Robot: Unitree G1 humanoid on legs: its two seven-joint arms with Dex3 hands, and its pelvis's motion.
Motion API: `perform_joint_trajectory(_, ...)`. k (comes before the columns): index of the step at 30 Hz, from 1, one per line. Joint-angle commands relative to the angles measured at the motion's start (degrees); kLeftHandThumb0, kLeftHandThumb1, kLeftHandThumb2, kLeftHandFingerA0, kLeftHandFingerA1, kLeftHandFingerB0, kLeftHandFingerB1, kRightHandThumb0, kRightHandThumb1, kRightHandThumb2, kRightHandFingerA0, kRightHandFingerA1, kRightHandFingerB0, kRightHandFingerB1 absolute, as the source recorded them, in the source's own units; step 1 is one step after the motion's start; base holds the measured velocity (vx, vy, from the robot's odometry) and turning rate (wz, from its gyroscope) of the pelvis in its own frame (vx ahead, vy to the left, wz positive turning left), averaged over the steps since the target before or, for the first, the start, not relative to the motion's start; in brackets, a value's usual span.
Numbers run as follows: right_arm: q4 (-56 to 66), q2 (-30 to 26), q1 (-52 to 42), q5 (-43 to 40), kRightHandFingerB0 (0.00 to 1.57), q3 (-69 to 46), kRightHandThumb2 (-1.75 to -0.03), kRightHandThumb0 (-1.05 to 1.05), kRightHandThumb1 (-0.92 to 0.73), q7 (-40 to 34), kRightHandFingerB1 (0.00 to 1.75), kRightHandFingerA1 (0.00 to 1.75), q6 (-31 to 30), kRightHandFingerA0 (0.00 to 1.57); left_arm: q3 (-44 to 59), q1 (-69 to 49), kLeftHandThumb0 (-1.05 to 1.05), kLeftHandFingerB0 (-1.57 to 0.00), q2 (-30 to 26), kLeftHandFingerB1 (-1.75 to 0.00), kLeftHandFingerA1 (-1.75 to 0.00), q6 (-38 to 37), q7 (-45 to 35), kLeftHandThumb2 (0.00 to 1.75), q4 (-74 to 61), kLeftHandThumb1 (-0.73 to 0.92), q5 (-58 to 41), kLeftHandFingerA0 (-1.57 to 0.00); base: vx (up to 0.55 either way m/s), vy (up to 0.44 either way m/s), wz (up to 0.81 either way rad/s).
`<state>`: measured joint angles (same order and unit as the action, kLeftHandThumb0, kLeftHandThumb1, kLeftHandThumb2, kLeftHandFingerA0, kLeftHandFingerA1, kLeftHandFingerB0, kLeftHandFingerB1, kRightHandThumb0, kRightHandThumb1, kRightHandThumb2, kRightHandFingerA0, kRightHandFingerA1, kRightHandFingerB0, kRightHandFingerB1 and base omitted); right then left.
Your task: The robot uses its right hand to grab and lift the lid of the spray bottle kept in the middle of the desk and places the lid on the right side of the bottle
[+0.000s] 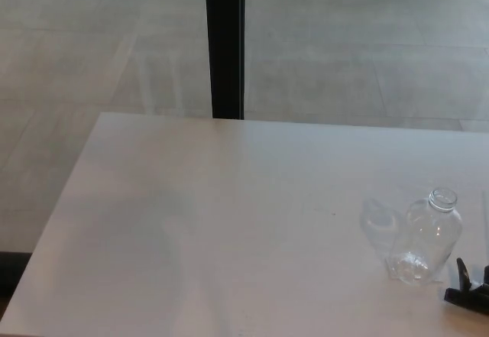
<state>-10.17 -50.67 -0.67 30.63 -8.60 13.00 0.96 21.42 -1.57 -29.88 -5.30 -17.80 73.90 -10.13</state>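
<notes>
Clear spray bottle [425,239] stands upright on the white surface [229,222], toward the right side of the head view, not centred; neck rim open at top, no cap or spray head seen on it; faint pale reflection or shadow lies just beside it on its left.

Lid: not visible anywhere on the surface; it may sit under or inside the dark shape at the lower right edge, cannot tell.

Right robot hand [467,287]: only a black fragment shows at the picture's lower right corner, just beside the bottle's base; one upright finger-like prong visible, the rest cut by the frame; whether it is spread, closed, or holding anything cannot be told. Left robot hand: no part shows.

Handling, as a judgement: bottle looks thin-walled clear plastic, seemingly empty, so light and easy to tip or skid on the smooth top; walls probably slippery and give under a squeeze. A lid of this kind would be small, stiff and light; best pinched around its sides from above, bottle left undisturbed. Any nudge at the base from the nearby hand could slide the bottle.

Count: one bottle; zero lids seen; one robot hand in part; one surface; beyond its far edge, grey floor and one dark vertical post [225,43].
</notes>
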Motion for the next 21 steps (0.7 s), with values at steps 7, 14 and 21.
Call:
perform_joint_trajectory(7,-18.5,7.7,-3.7,-17.3,0.06,-30.4,-1.08,-0.9,-0.66,-14.4,0.3,0.18,-2.0,0.0,0.2,0.5,-0.86,-0.38,-0.4,-0.4,-0.51,-0.6,0.4,0.67,0.3,0.9,0.2,-0.54,0.0,0.0,0.0)
perform_joint_trajectory(14,-30.4,18.9,0.5,-30.3,0.11,-42.9,-0.93,-0.89,-0.63,-17.4,0.13,0.09,-1.6,0.0,0.6,0.4,-0.88,-0.32,-0.2,-0.52,-0.61,-0.6,0.2,1.11,0.2,0.73,-0.1,-0.49,0.0,0.0,0.0)
perform_joint_trajectory(21,-38.9,24.0,3.5,-35.6,0.03,-47.9,-0.86,-0.7,-0.66,-15.9,0.09,0.0,-0.8,0.0,1.2,0.3,-0.84,-0.37,-0.4,-0.4,-0.52,0.0,0.4,0.67,0.1,0.89,-0.8,-0.54,0.0,0.0,0.0)
